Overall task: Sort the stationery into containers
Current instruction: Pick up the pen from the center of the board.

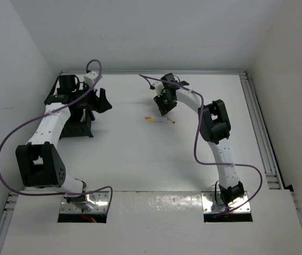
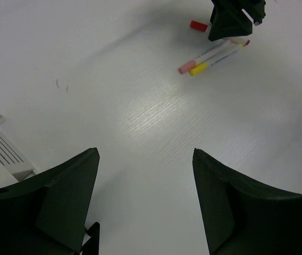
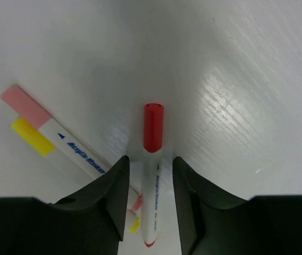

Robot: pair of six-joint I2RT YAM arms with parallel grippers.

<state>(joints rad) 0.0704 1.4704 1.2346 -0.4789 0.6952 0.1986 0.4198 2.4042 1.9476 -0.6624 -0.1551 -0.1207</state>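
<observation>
A white marker with a red cap (image 3: 153, 159) lies between the fingers of my right gripper (image 3: 150, 158), with a thin gap on each side; the jaws are narrowly open around it. A pink-capped marker (image 3: 50, 127) and a yellow-capped marker (image 3: 32, 136) lie side by side just to its left; they also show on the table in the top view (image 1: 159, 120). My right gripper (image 1: 164, 108) hovers at the mid-back of the table. My left gripper (image 2: 145, 151) is open and empty above bare table. The white perforated bin (image 2: 2, 151) is at its left, and the black organizer (image 1: 81, 127) is under the left arm.
Purple cables (image 1: 5, 143) loop round both arms. White walls close in the table at the left, back and right. A metal rail (image 1: 260, 127) runs along the right edge. In the left wrist view my right gripper (image 2: 236, 18) shows over the markers (image 2: 209, 57).
</observation>
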